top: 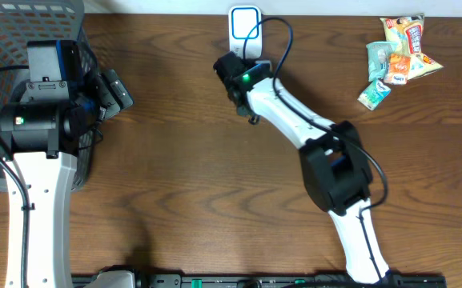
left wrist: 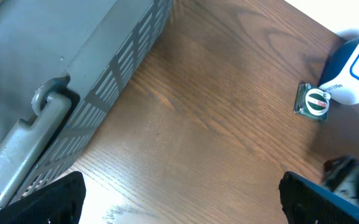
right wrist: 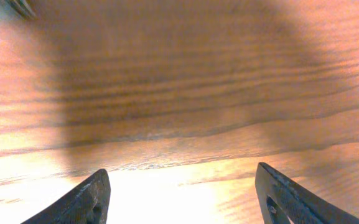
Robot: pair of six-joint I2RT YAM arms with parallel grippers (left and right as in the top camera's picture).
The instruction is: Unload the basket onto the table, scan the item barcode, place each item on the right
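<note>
A white and blue barcode scanner [top: 245, 28] stands at the table's far edge, and shows in the left wrist view as the scanner [left wrist: 356, 73]. A small square packet with a round green and white label [left wrist: 316, 101] lies on the wood just beside it. My right gripper [top: 232, 76] hovers low in front of the scanner, open, with only bare wood between its fingers [right wrist: 180, 177]. My left gripper [top: 112, 90] is beside the basket, wide open and holding nothing [left wrist: 179, 186]. A heap of snack packets [top: 397, 50] lies at the far right.
A grey plastic basket [top: 22, 24] fills the far left corner; its slatted wall [left wrist: 104, 81] runs next to my left gripper. The scanner's black cable [top: 283, 36] loops over the right arm.
</note>
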